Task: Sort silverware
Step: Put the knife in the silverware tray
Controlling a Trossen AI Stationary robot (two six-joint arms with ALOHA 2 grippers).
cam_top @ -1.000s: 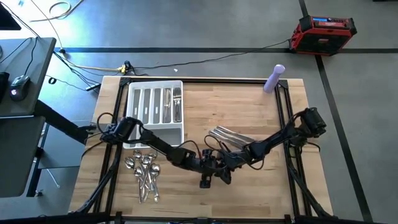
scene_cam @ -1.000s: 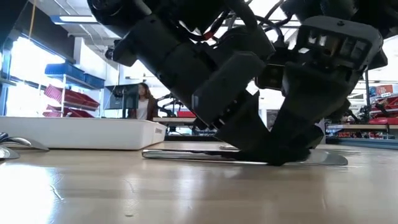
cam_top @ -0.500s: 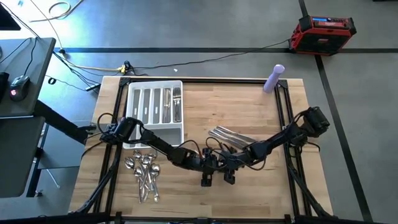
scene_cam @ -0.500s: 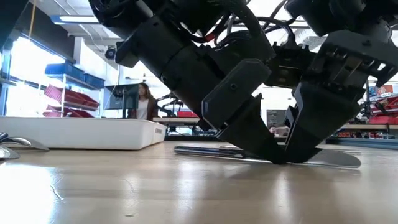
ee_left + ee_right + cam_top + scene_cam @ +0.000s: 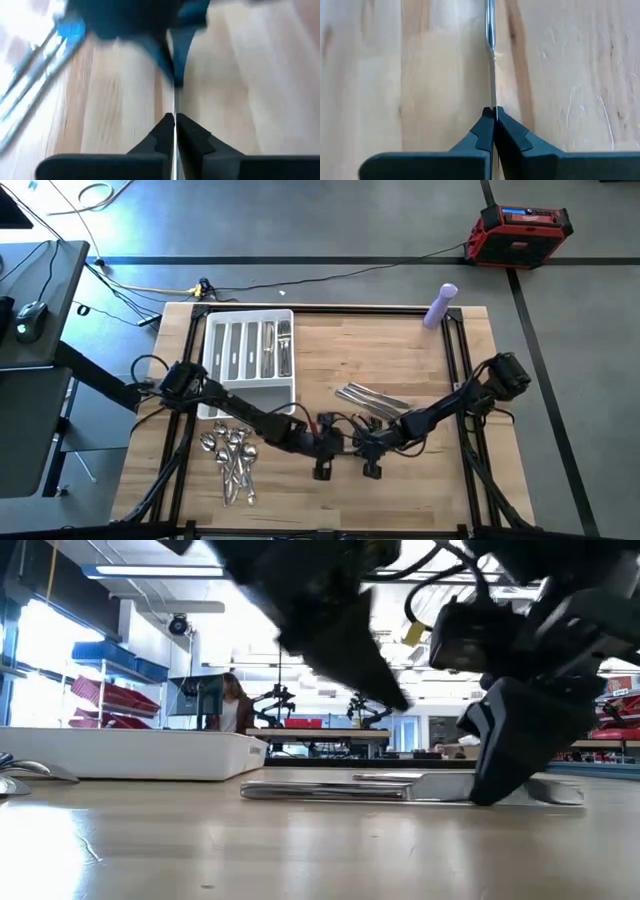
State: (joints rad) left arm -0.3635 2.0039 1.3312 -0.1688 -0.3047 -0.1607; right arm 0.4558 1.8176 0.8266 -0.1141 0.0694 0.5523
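A long thin silver knife point(image 5: 330, 791) of the silverware lies along the wood table near its front edge, handle toward the left. My right gripper point(image 5: 494, 107) is shut on it point(image 5: 487, 795) point(image 5: 372, 470). My left gripper point(image 5: 174, 116) is shut and empty. It hangs blurred above the knife's handle half point(image 5: 400, 700), just left of the right gripper point(image 5: 322, 471). A heap of spoons point(image 5: 232, 455) lies at the front left and a bundle of knives point(image 5: 368, 398) behind the grippers. More silverware point(image 5: 283, 345) rests in the white tray point(image 5: 208, 360). My right gripper pinches the knife's thin blade point(image 5: 493, 95) between its two fingers, across the knife's length. The fingers slant steeply down from the table's right side. The knife stands on edge, and its handle point(image 5: 490, 20) runs on ahead of the fingertips. In the low view it sits level on the tabletop.
The white tray point(image 5: 130, 755) stands at the back left. A purple bottle point(image 5: 440, 305) stands at the far right edge. Bare wood lies in front of the grippers and on the right half of the table. A person point(image 5: 232, 700) shows far off in the room.
My right gripper has shut on the knife and tipped more steeply down. My left gripper, still shut, has risen off the knife and drawn slightly toward the table's left. The knife has stayed low on the table, sliding a little toward the right.
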